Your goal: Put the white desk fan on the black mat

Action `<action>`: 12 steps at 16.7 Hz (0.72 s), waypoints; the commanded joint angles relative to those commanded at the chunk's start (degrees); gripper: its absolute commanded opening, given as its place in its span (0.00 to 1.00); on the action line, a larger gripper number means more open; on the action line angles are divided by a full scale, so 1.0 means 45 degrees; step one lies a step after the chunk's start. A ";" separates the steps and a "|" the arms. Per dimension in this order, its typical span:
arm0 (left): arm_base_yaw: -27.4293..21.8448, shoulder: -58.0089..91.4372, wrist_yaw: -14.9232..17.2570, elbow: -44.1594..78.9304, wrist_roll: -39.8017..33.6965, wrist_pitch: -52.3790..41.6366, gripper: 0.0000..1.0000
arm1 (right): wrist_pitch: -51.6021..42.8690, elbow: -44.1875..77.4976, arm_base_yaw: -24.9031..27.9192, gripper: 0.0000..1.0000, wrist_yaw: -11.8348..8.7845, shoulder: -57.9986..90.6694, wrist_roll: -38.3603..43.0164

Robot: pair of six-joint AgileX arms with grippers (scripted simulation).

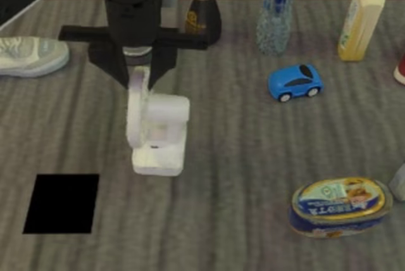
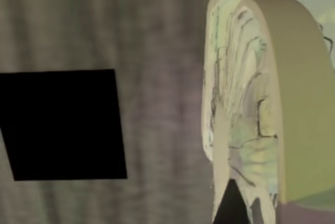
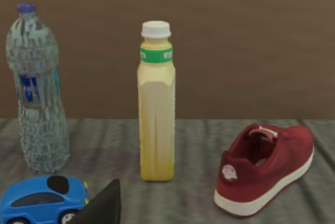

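The left arm reaches down from the far side, its left gripper [image 1: 140, 80] over the top of the white desk fan [image 1: 157, 133], seemingly clamped on the ring grille, though the contact is partly hidden. The fan sits centre-left on the grey table [image 1: 234, 157]. The black mat [image 1: 62, 203] lies apart, near-left of it. The right gripper is out of sight.

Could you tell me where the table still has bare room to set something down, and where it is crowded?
Free: the middle stretch between the white desk fan, under the left gripper, and the blue toy car and tin; also the near edge between the black mat and the tin. Crowded: the far edge, with the sneaker and three bottles.
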 joint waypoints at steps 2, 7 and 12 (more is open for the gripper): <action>0.0441 -0.0859 -0.0227 -0.1026 -0.1743 -0.0121 0.00 | 0.0000 0.0000 0.0000 1.00 0.0000 0.0000 0.0000; 0.1819 -0.3659 -0.0494 -0.3947 -0.7361 0.0166 0.00 | 0.0000 0.0000 0.0000 1.00 0.0000 0.0000 0.0000; 0.3186 -0.6208 -0.0177 -0.6782 -1.3041 0.0988 0.00 | 0.0000 0.0000 0.0000 1.00 0.0000 0.0000 0.0000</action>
